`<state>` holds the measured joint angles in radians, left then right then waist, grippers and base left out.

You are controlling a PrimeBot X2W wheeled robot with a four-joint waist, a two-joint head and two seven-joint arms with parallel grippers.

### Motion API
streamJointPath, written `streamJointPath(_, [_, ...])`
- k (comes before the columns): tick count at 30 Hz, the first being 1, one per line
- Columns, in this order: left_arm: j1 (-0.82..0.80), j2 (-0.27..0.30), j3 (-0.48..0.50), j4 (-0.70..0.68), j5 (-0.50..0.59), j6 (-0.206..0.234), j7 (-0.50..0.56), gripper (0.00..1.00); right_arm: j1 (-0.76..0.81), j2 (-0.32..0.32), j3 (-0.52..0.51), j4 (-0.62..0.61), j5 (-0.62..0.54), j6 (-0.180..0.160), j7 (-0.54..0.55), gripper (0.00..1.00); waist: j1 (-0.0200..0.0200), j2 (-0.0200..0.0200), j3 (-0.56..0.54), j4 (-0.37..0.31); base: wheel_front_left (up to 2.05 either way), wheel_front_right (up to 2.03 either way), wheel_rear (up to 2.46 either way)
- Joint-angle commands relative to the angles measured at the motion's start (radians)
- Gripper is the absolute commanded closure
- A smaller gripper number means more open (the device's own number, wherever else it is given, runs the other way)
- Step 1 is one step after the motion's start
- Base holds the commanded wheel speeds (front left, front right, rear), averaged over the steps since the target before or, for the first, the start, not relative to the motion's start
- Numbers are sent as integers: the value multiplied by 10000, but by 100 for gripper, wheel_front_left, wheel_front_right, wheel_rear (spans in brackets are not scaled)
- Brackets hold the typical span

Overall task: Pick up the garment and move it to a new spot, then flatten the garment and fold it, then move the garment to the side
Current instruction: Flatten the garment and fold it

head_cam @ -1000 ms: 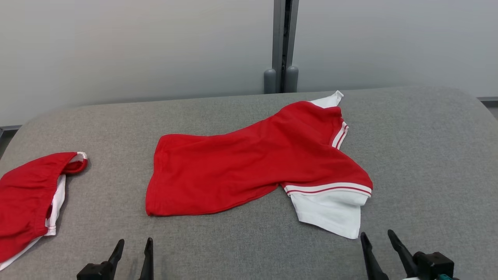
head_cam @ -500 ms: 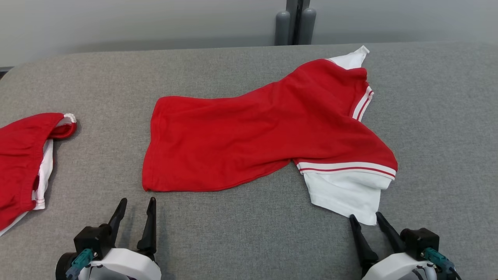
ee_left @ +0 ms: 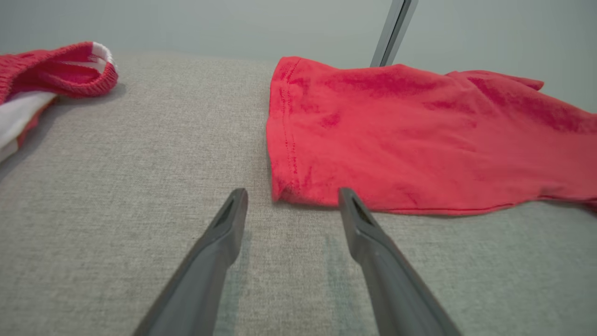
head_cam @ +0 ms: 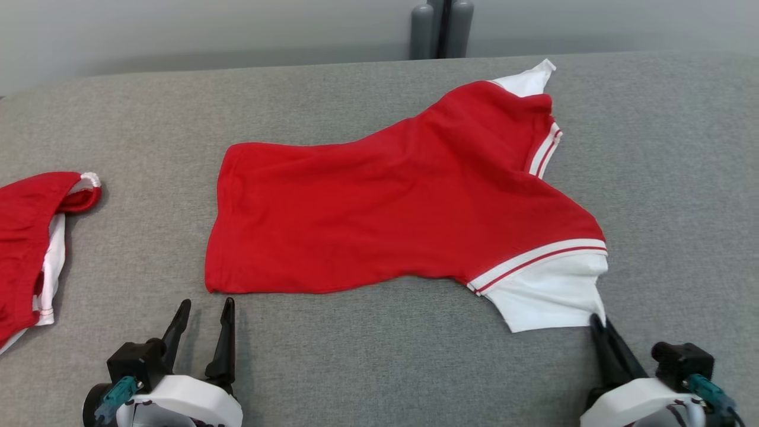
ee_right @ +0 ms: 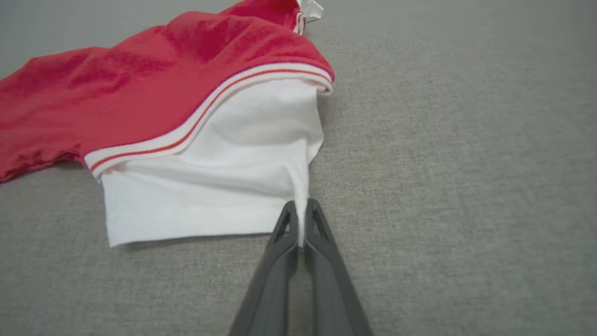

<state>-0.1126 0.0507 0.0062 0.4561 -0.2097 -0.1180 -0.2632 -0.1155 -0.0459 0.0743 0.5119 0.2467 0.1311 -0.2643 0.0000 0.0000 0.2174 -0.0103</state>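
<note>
The garment (head_cam: 391,201) is a red shirt with white, red-striped sleeves, spread across the middle of the grey table (head_cam: 356,367). My right gripper (head_cam: 596,323) is shut on the near corner of its white sleeve (ee_right: 210,186); in the right wrist view a pinch of white cloth stands between the closed fingertips of my right gripper (ee_right: 301,210). My left gripper (head_cam: 204,305) stands open just short of the shirt's near left hem corner (ee_left: 284,186). In the left wrist view that gripper (ee_left: 291,196) has nothing between its fingers.
A second red and white garment (head_cam: 29,237) lies crumpled at the table's left edge, also seen in the left wrist view (ee_left: 51,74). A grey post (head_cam: 436,29) stands against the pale wall behind the table. Bare grey cloth surface stretches right of the sleeve.
My right gripper has closed on the white sleeve's corner and the sleeve has pulled taut toward it. The head camera has tilted down a little. The left gripper stays open.
</note>
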Motion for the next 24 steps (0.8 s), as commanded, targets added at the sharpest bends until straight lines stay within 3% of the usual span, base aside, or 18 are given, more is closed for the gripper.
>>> streamJointPath(1, [-47,27,60,42,-62,-30,-20,0,108,-86,-251,-165,-79,-4,-2,100,0,0,-52,-124,0,0,0])
streamJointPath(8, [67,17,167,406,-602,-61,-20,0,392,-88,-871,-713,-463,-4,-1,100,0,0,-126,-564,0,0,0])
streamJointPath(21, [-477,23,-379,707,-1396,-136,-20,0,237,-82,-542,-1076,-278,-4,-1,100,0,0,147,-966,0,0,0])
streamJointPath(22, [-486,22,-437,782,-1437,-136,-20,9,214,-84,-501,-1099,-252,-4,-1,100,0,0,157,-987,0,0,0])
streamJointPath(23, [-500,20,-480,844,-1462,-129,-20,60,190,-85,-477,-1123,-247,-4,-1,100,0,0,164,-1003,0,0,0])
streamJointPath(24, [-530,23,-496,885,-1482,-130,-19,100,162,-85,-465,-1148,-225,-4,-1,100,0,0,172,-1014,0,0,0])
